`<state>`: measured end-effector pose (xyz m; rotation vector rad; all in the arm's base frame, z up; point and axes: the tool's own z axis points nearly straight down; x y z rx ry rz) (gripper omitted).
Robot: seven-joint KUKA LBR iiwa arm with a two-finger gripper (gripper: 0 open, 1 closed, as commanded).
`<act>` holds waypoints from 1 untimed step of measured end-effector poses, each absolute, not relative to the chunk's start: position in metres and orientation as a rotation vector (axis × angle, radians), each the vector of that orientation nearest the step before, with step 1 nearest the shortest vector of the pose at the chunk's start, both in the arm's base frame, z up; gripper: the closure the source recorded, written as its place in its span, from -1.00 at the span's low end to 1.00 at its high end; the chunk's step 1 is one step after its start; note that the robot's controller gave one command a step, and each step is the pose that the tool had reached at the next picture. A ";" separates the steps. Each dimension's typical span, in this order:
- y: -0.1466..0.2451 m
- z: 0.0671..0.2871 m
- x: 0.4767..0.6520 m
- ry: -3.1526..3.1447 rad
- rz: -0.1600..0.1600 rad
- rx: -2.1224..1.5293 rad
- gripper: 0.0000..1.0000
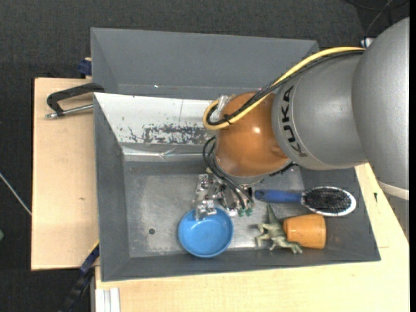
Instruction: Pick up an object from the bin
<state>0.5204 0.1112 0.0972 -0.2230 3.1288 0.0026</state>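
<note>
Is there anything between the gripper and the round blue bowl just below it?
Nothing visible stands between them. The gripper is right at the upper rim of the round blue bowl. The blue-handled black hairbrush, orange cup and green toy lizard lie aside, toward the view's right.

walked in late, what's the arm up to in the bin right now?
The KUKA arm reaches into the grey bin from the right. Its claw is low, at the upper rim of a round blue bowl near the front middle. I can't tell whether it has a grip on the bowl. To the right, clear of the claw, lie a blue-handled hairbrush, an orange cup on its side and a small green toy animal.
</note>
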 end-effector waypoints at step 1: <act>0.137 0.206 0.521 3.120 0.006 -0.223 1.00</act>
